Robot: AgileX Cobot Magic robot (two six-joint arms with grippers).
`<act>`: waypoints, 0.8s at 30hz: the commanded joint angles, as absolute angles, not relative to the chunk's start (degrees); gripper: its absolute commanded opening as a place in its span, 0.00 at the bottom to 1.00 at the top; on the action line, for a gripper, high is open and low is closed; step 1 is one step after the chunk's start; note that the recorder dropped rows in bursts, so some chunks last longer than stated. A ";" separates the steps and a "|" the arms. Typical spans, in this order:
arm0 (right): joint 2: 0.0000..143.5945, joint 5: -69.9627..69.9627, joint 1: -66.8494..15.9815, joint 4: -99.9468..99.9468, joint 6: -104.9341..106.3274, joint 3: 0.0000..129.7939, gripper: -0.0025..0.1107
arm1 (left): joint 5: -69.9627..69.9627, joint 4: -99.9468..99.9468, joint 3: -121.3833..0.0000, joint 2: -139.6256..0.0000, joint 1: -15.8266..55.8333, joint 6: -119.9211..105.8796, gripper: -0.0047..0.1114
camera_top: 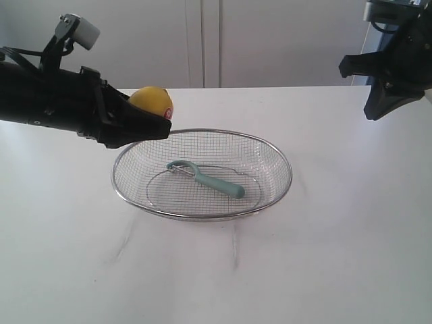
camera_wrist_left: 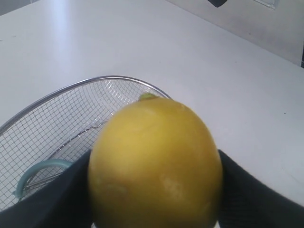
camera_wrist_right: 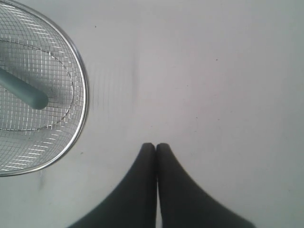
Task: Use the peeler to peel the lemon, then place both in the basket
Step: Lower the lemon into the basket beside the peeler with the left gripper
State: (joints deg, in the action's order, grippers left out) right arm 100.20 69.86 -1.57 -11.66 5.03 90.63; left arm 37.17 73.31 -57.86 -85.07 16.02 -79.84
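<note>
left fingers [camera_top: 142,127] clamped on lemon [camera_top: 152,101], one each side | lemon airborne, apparently over basket [camera_top: 202,217] far-left rim | peeler [camera_top: 209,177] lying in basket | right fingers [camera_wrist_right: 142,190] pressed together, empty, above desk [camera_top: 337,236]

Qty: 1 lemon [camera_top: 151,100], 1 peeler [camera_top: 206,177], 1 basket [camera_wrist_right: 87,102], 1 bench [camera_top: 337,256]; 2 grippers – left gripper [camera_top: 160,120], right gripper [camera_wrist_right: 156,148].

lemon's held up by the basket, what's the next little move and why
Probably carry the lemon a little further in over the basket and lower it before opening. In the exterior view the left gripper holds it above the rim's back-left edge, not over the middle of the mesh. The peeler already lies inside, so only the lemon is left to place.
</note>
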 commanded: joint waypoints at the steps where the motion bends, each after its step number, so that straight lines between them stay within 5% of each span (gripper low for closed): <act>1: 99.50 69.96 -1.06 -11.41 4.69 90.60 0.02 | 38.42 74.23 -57.73 -84.65 16.12 -79.33 0.04; 24: 99.50 69.96 -1.06 -11.41 4.69 90.60 0.02 | 43.74 38.20 -70.57 -83.33 16.12 -35.22 0.04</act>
